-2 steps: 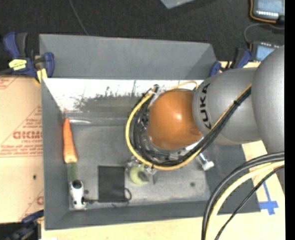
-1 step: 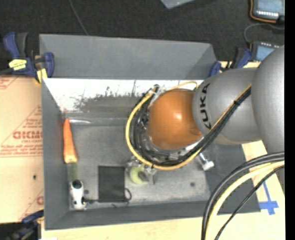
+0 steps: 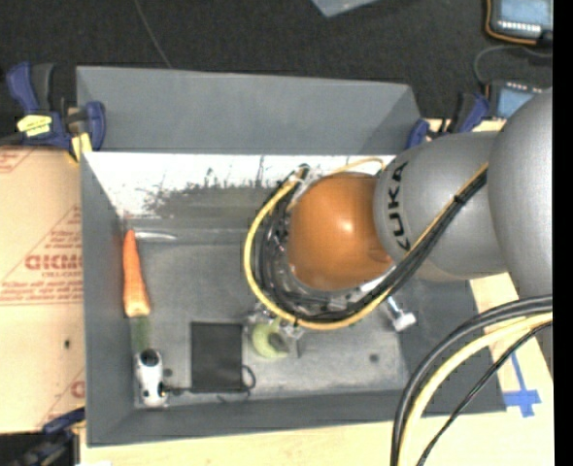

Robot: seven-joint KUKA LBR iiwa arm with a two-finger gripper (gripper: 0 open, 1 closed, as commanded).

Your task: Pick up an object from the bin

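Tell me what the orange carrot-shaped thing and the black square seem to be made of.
The carrot-shaped thing looks like smooth moulded plastic or rubber, probably a toy: even orange colour, smooth surface. The black square looks like matt foam or rubber: flat, dull, no shine. Neither is certain.

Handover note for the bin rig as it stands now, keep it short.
Tool: down at the bin floor, view's lower middle, right by a small pale green round thing; open or shut can't be told.
Others: orange carrot by the left wall, black flat square lower left, small white thing in the lower-left corner.
Done: nothing seen lifted.
Left: grasp one thing, lift it out.
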